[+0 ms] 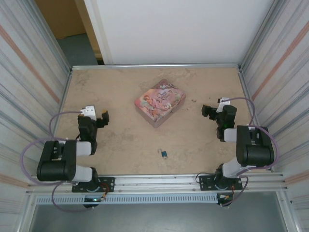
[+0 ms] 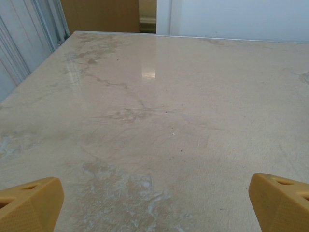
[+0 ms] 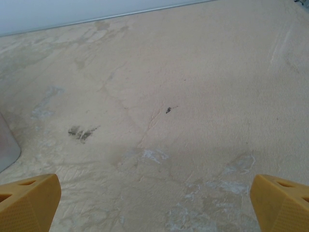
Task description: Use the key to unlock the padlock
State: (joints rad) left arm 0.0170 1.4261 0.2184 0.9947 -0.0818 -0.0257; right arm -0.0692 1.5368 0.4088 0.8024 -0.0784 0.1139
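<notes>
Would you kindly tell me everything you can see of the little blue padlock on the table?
The padlock is tiny, with a blue body and a small greyish part at one end, too small to tell whether locked. It lies alone on the beige marbled table, near its front edge, between the arm bases, well apart from the pink tin. Only the tabletop touches it.

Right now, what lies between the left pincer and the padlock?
Nothing: the top view shows a bare stretch of tabletop from the open left pincer to the tiny blue padlock.
</notes>
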